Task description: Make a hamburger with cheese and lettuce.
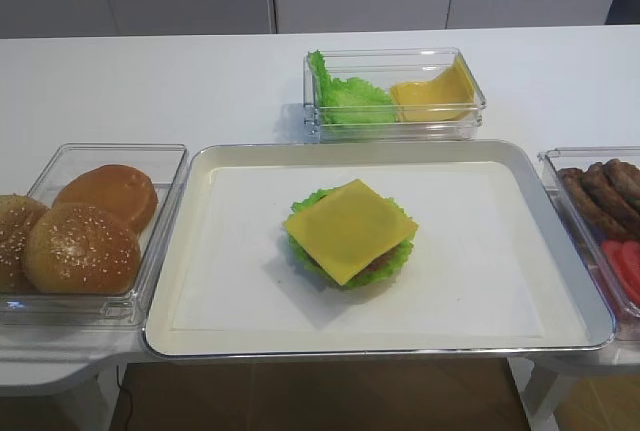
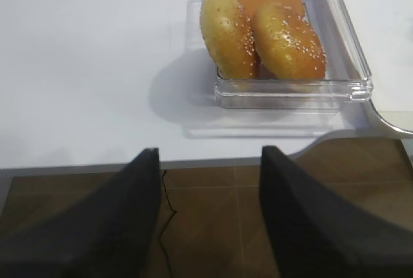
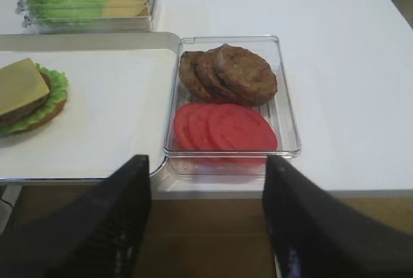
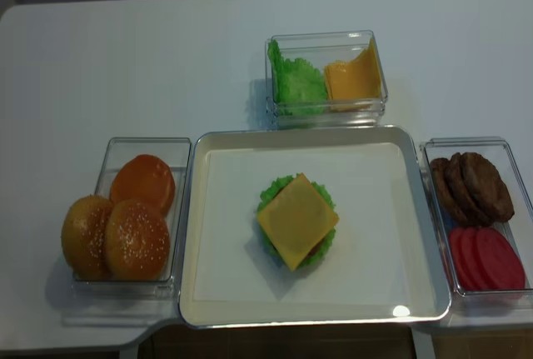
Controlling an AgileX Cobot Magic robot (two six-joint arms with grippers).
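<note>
The hamburger [image 1: 378, 264] sits in the middle of the white tray [image 1: 250, 281]. Its patty is almost hidden under a square yellow cheese slice [image 1: 350, 229], also seen in the overhead view [image 4: 297, 220] and the right wrist view [image 3: 20, 86]. The frilly green lettuce [image 1: 305, 253] rings it below. A tan bun base shows under it in the right wrist view [image 3: 45, 118]. My right gripper [image 3: 206, 217] is open and empty, held off the table's front edge before the patty box. My left gripper [image 2: 210, 213] is open and empty, off the front edge before the bun box.
A clear box of sesame buns [image 1: 80, 246] stands left of the tray. A clear box with dark patties [image 3: 229, 73] and tomato slices [image 3: 222, 126] stands right. A back box holds a pile of leaves [image 1: 345, 99] and spare cheese [image 1: 435, 96].
</note>
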